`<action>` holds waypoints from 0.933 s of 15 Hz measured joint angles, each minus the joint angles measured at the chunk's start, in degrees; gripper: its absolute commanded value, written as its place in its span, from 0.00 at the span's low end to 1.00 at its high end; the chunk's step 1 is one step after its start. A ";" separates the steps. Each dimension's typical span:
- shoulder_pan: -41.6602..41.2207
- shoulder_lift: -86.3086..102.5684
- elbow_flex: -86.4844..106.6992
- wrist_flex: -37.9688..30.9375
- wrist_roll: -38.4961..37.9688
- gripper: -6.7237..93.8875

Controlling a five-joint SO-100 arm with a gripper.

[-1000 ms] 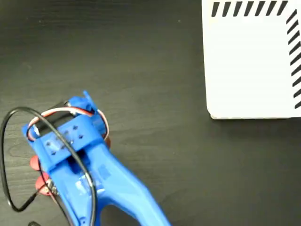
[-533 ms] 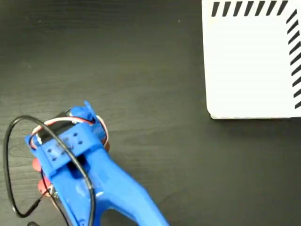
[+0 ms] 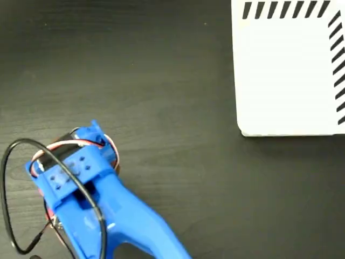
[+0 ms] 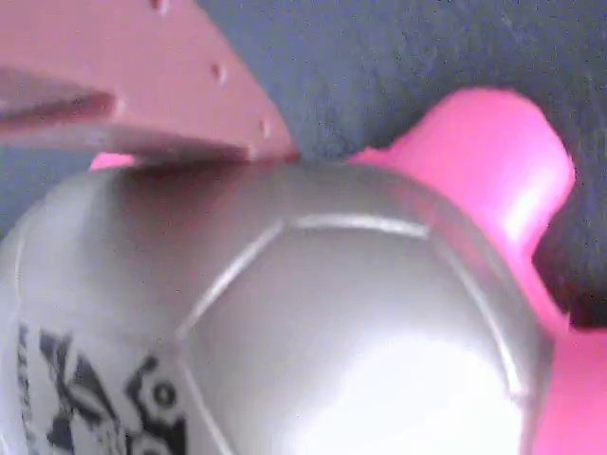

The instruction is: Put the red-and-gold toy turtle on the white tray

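The arm (image 3: 91, 205) has sunk lower, hiding the turtle (image 4: 285, 322); tool's jaw state unclear; white tray (image 3: 285, 81) well apart.

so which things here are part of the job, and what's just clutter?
Part of the job:
- toy turtle, filling the wrist view, one gripper finger at its shell
- white tray, top right of the fixed view, nothing on it
- gripper, hidden under the blue arm

Just lying about:
- nothing else on the dark table
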 measured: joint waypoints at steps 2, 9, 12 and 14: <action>0.44 0.00 -1.49 1.93 1.76 0.07; 1.58 -0.09 -27.07 22.76 8.44 0.07; 3.25 0.00 -37.62 28.56 9.58 0.07; 4.39 0.09 -40.61 29.27 12.48 0.07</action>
